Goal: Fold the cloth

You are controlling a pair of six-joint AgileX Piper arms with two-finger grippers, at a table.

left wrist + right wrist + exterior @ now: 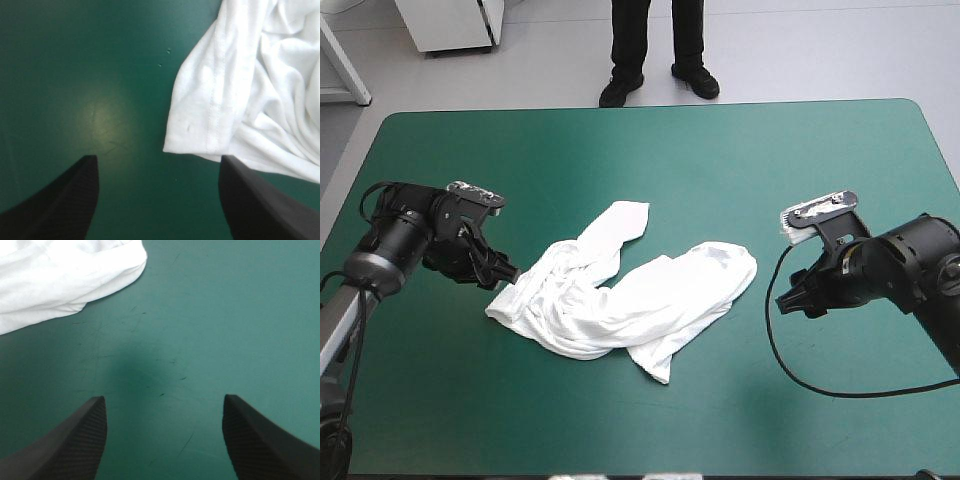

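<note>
The white T-shirt (620, 295) lies crumpled in a heap at the middle of the teal-green table, one sleeve reaching toward the far edge. My left gripper (505, 272) is low at the heap's left end and open; in the left wrist view a hemmed edge of the T-shirt (215, 115) lies just ahead of the left gripper (157, 200), nearer one finger, with nothing between the fingers. My right gripper (785, 300) hovers open a short way right of the heap. Ahead of the right gripper (165, 440) is bare cover, and the T-shirt's rounded edge (65, 280) lies farther off.
The teal-green cover (650, 160) lies bare around the heap. A black cable loops above the table near the right arm.
</note>
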